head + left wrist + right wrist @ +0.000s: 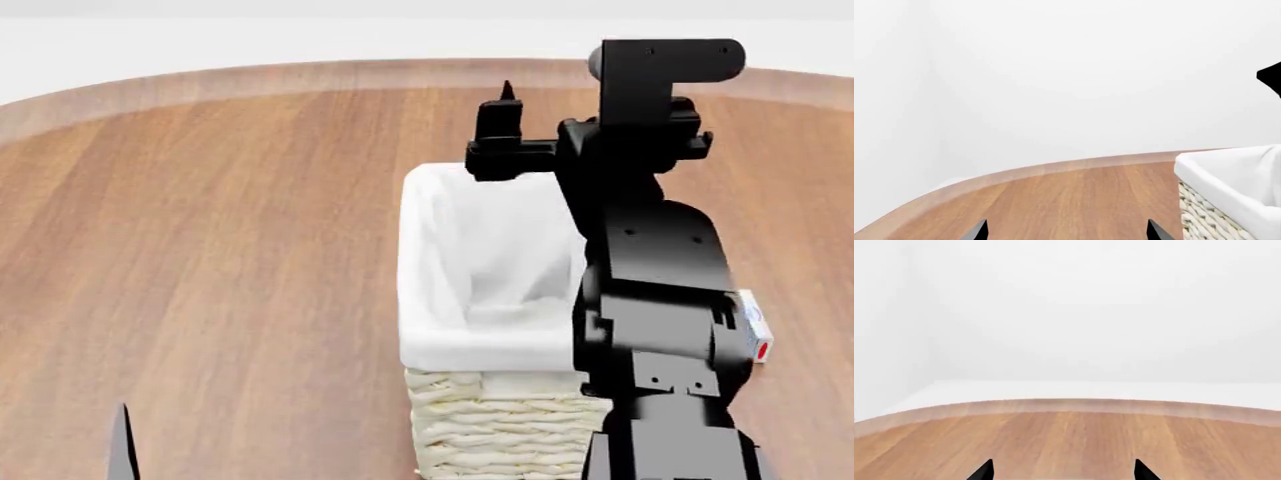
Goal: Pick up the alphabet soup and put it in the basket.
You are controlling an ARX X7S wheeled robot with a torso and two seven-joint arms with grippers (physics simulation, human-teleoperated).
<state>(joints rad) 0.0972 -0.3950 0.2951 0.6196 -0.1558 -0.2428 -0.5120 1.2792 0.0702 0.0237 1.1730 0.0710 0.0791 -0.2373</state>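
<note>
The basket (454, 340) stands in the middle of the wooden table, its white lining folded over the rim; only white cloth shows inside it. It also shows in the left wrist view (1227, 185). The alphabet soup is not in view in any frame. My right arm reaches over the basket, and one of its fingers (505, 108) stands above the basket's far end. My right gripper (1064, 471) is open and empty, facing bare table. My left gripper (1067, 231) is open and empty, low at the near left, with one fingertip (123, 445) showing in the head view.
A small white box with a red end (755, 335) lies on the table right of the basket, half hidden by my right arm. The round table's far edge (267, 80) curves across the back, with a white wall behind.
</note>
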